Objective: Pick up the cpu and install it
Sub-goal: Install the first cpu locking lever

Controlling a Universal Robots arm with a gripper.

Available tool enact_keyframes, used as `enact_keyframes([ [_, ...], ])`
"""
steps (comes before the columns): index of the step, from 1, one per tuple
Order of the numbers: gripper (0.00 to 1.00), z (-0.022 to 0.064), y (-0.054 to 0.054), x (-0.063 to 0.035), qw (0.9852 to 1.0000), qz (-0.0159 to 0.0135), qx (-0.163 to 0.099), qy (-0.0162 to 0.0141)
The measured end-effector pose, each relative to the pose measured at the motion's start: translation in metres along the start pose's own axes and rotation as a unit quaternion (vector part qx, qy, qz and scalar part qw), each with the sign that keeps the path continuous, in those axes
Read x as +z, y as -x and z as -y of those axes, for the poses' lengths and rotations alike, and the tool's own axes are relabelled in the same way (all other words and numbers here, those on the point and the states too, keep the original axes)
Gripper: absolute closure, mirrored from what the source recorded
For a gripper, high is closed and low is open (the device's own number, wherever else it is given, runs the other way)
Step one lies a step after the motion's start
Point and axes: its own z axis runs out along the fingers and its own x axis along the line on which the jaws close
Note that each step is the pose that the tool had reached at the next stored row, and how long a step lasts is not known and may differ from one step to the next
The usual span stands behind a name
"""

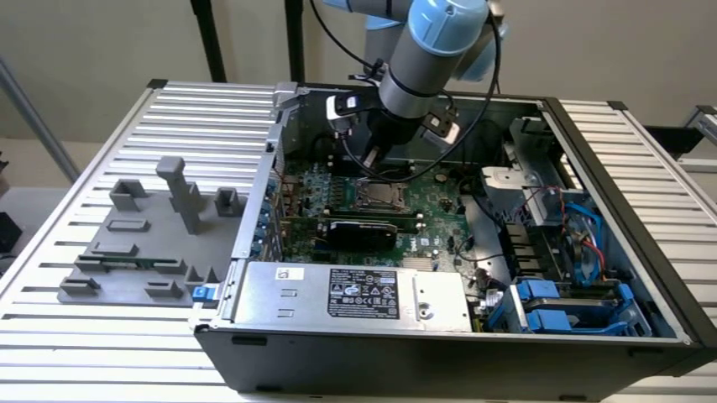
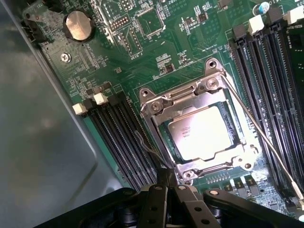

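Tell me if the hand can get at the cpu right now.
Probably yes, from above: the hand, shut, hangs close by and nothing covers the cpu. The metal frame hugging its edges may block a grip on its sides, though.

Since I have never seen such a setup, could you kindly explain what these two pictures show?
The machine is a robot arm ending in a gripper. One picture looks from outside at an open computer case on a slatted table. The other comes from a camera on the arm's wrist and shows the green circuit board. The shiny square chip sits in its metal-framed socket, close to the gripper. The gripper is shut and holds nothing. A grey parts holder lies on the table at the exterior view's left.
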Motion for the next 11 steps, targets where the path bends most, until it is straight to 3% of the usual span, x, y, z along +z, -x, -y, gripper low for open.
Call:
enact_keyframes([
  [5,0.89,-0.0007,-0.0019,0.0006,1.0000,-0.0005,0.002,0.0002],
  [11,0.89,-0.0021,-0.0030,0.0008,0.9999,-0.0043,0.016,0.0012],
])
